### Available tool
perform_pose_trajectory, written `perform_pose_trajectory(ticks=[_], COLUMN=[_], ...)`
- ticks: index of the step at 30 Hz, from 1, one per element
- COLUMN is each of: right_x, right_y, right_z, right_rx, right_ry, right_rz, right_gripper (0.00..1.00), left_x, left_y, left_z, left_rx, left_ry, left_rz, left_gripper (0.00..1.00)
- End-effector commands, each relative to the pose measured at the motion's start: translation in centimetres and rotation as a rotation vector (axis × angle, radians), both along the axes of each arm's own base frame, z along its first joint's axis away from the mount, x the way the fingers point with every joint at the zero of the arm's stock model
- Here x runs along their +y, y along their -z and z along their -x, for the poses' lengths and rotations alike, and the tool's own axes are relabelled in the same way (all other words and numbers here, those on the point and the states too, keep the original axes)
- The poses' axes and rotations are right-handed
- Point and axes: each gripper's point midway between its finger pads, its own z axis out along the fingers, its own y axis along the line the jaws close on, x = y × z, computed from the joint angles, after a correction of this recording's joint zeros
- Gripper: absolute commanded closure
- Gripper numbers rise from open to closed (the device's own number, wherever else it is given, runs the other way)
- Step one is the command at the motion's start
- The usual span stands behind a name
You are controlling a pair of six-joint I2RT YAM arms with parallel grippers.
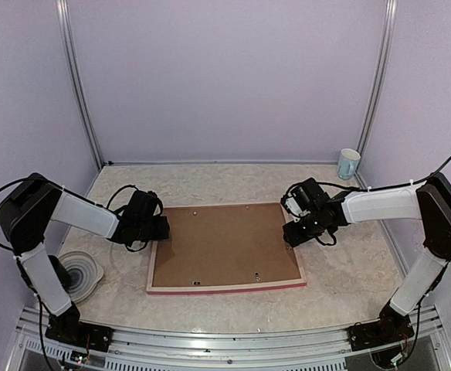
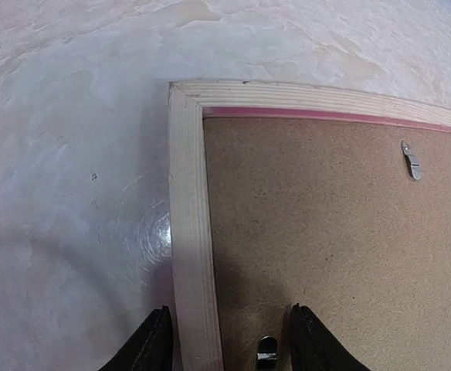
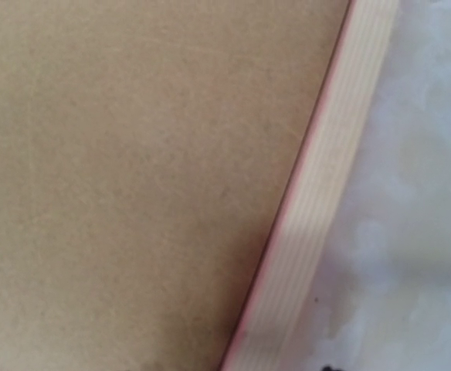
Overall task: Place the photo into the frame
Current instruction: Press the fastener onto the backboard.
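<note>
Pale wood and brown board face up: the frame (image 1: pixel 225 287) lies front down in the middle of the surface (image 1: pixel 233 182), its pink-red side toward the near edge, with the backing board (image 1: pixel 225 246) seated in it. We see no photo anywhere and cannot say whether it is under the board.

The left end effector (image 2: pixel 229 332) is released, its fingers (image 2: pixel 154 344) spread to either side of the frame's left rail without pinching it. The right end effector (image 1: pixel 291 232) sits at the right rail. It is partly open.

We judge the frame stiff, light and thin, and apt to slide on the smooth surface. The rails are the place to grip, one on each side. The small metal tabs (image 2: pixel 412 161) holding the board look fiddly.
</note>
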Motion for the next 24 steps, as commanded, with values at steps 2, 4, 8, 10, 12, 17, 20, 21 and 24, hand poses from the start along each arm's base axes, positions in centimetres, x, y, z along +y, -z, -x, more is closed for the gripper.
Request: perform_pose_trajectory(ticks=[2, 4, 8, 10, 12, 17, 20, 21, 24], right_x=[0.0, 0.0, 0.0, 0.0, 0.1, 0.5, 0.6, 0.5, 0.4], right_y=[-1.1, -1.1, -1.2, -1.0, -0.9, -0.8, -0.8, -0.8, -0.8], right_z=[-0.3, -0.3, -0.4, -0.4, -0.4, -0.5, -0.5, -0.5, -0.4], right_rx=[-0.034, -0.034, -0.038, -0.034, -0.029, -0.027, -0.025, -0.024, -0.026], right_ry=[-0.007, -0.008, -0.009, -0.010, -0.012, -0.017, -0.017, -0.017, -0.017], right_rz=[-0.022, -0.020, -0.020, -0.018, -0.019, -0.034, -0.037, -0.036, -0.035], right_gripper=[0.47, 0.48, 0.47, 0.47, 0.47, 0.48, 0.47, 0.48, 0.47], left_x=[0.8, 1.1, 1.7, 1.9, 2.1, 2.2, 2.2, 2.2, 2.4], left_y=[1.8, 1.9, 1.6, 1.3, 1.1, 1.4, 1.9, 1.9, 1.8], left_z=[2.0, 2.4, 3.1, 3.2, 3.1, 2.5, 2.5, 2.5, 2.4], left_rx=[0.102, 0.109, 0.105, 0.101, 0.091, 0.090, 0.101, 0.100, 0.093], left_ry=[0.005, -0.002, -0.014, -0.019, -0.023, -0.036, -0.040, -0.043, -0.058], left_rz=[-0.044, -0.044, -0.047, -0.049, -0.054, -0.067, -0.067, -0.065, -0.067], left_gripper=[0.50, 0.51, 0.53, 0.53, 0.54, 0.57, 0.57, 0.58, 0.62])
